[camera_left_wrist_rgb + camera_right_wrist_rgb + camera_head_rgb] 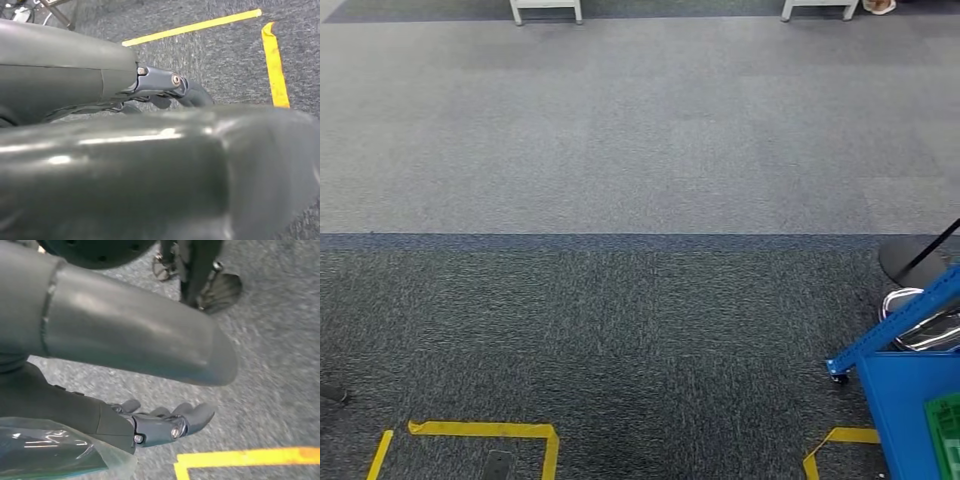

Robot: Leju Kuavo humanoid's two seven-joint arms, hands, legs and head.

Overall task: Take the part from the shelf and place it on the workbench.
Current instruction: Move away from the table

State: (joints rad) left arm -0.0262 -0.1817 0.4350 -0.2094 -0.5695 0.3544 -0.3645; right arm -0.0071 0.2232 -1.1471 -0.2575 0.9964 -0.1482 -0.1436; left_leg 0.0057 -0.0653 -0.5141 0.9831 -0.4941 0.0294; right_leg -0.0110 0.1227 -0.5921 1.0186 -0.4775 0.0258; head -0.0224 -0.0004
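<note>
Over carpet (pixel 622 320) | right hand (pixel 158 424) fingers outstretched, empty | left hand (pixel 166 89) grip unclear | blue shelf (pixel 905 400) at right

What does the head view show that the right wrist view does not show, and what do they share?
Head view alone: a blue cart at the right edge with a green crate on it, white furniture legs far off, and a lighter band of carpet. Right wrist view alone: the right hand hanging over the floor, fingers apart, holding nothing, with clear plastic near the wrist. Both: dark grey carpet and yellow floor tape.
</note>
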